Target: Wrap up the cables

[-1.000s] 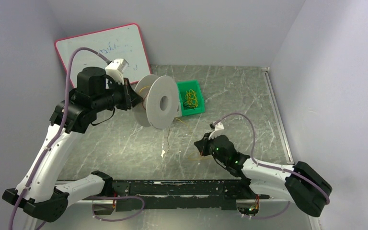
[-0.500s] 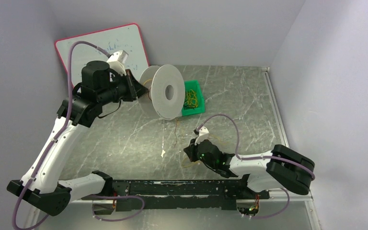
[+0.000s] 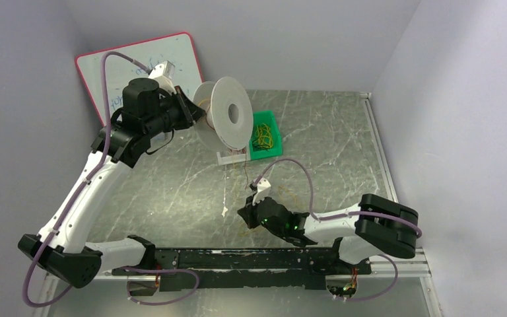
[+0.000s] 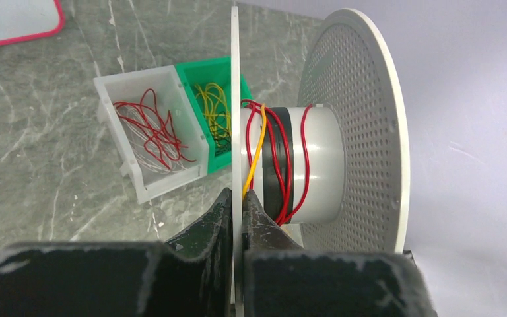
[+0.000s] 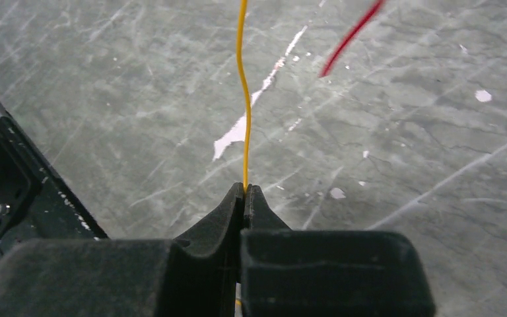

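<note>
Fingers (image 4: 214, 221) on left gripper (image 4: 237, 198) are pinched nearly together on the thin near flange (image 4: 235, 99) of the white spool (image 4: 363, 132). Only the disc edge sits between the jaws, and the spool hangs off that grip, clear of the table (image 3: 171, 191). Just past those tips, on the hub between the two flanges, cables (image 4: 284, 172) are wound on: several red turns plus one yellow strand crossing them. Further out and left of the tips, down on the table, is a white bin (image 4: 171, 184) with loose red ones; a green bin (image 4: 204, 66) touches its right side and holds yellow ones. Right gripper (image 5: 244, 191): fingers (image 5: 218, 224) fully closed, yellow cable (image 5: 244, 99) nipped at the very tips and running straight out ahead of them above the table. Red cable (image 5: 350, 36) end shows ahead and right of those tips, blurred, apart from the yellow one and clear of the jaws. Top view: my right gripper sits low near the table, well apart from the spool on its near side. A thin strand runs between spool and fingers, too fine to call its colour there. Whiteboard (image 3: 138, 66) leans just behind the left gripper.
</note>
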